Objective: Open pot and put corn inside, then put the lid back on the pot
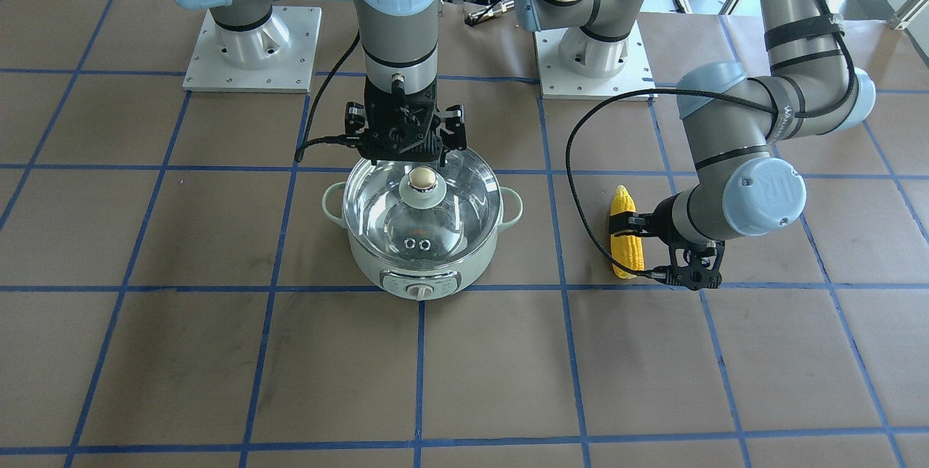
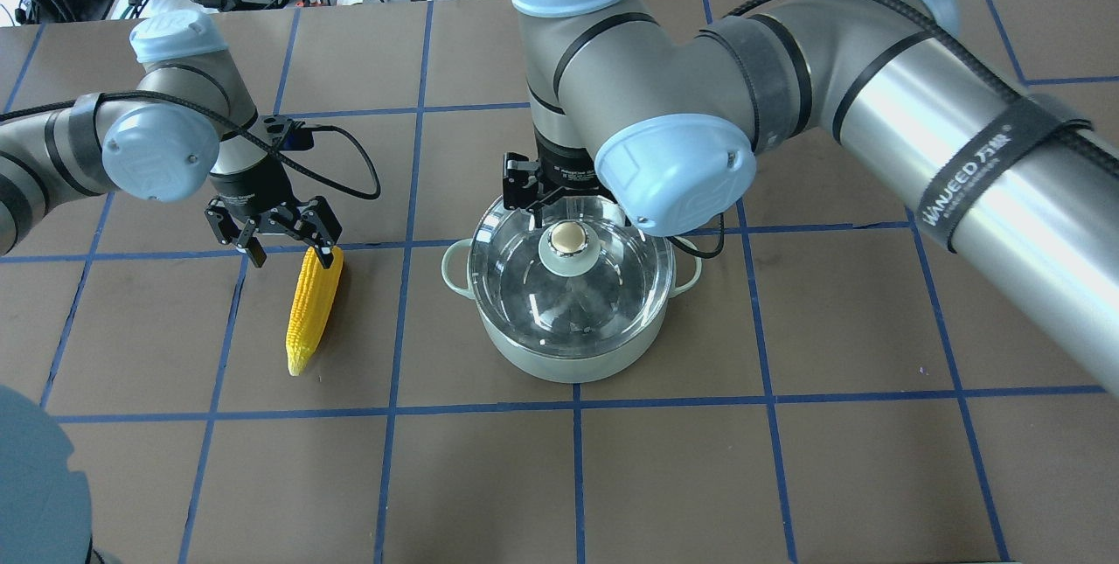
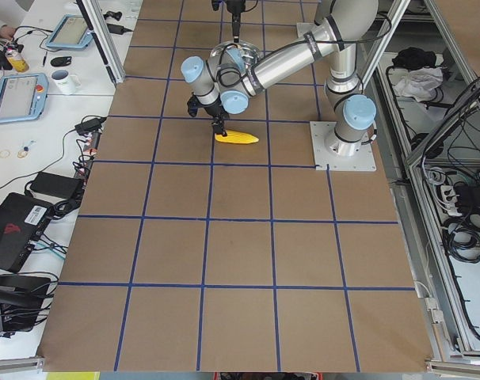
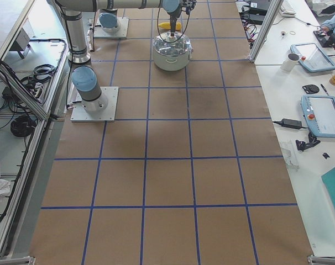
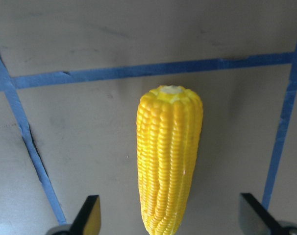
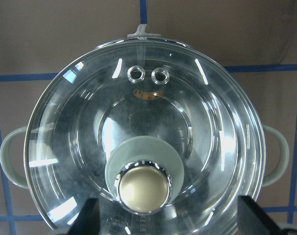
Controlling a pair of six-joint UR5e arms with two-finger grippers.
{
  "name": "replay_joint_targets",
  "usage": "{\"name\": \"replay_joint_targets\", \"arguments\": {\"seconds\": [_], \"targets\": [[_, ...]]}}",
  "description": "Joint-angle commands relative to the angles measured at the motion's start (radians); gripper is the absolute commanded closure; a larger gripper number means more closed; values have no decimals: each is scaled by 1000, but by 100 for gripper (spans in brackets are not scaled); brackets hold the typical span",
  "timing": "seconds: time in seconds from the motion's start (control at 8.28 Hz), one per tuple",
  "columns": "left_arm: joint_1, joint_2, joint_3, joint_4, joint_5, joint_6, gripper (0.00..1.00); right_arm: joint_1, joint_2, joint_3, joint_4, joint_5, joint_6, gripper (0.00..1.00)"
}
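- My left gripper is spread wide. In its wrist view the bright yellow, tapered ear of corn runs up the middle of the frame between my fingertips. Bare surface shows on either side of it, so I am not touching it.
- In the overhead view that corn lies flat, left of centre, on the brown table taped with a blue grid. Its thick end is up-frame beneath my gripper and its tapered tip points to the lower left.
- My right gripper is wide too and holds nothing. Its fingertips sit in the lower corners of its wrist view, with the shiny beige-gold knob between them and a gap on each side.
- The round clear glass lid with a metal rim rests on the round pale mint-green pot at the centre of the front-facing view. Two small vent holes show near the top of the lid in my right wrist view.
- The pot and the corn are well apart, with a blue tape line between them.
- A black strap around my right arm, at the right of the overhead frame, reads "WANJEED" in white; the characters after it are too small for me to read.
- A "UR" logo is embossed on the pale blue joint cap of my left arm.
- The print around the pot's front dial and the small orange mark seen through the lid are unreadable.
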State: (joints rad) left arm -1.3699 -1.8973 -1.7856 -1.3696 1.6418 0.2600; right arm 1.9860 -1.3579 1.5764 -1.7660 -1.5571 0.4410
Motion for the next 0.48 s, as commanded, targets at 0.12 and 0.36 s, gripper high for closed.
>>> {"name": "replay_joint_targets", "arguments": {"seconds": [0.12, 0.36], "targets": [[0, -22, -113, 63, 9, -2, 0, 2, 99, 7, -61, 12, 44, 0], [6, -32, -121, 67, 15, -1, 0, 2, 100, 7, -61, 12, 44, 2]]}}
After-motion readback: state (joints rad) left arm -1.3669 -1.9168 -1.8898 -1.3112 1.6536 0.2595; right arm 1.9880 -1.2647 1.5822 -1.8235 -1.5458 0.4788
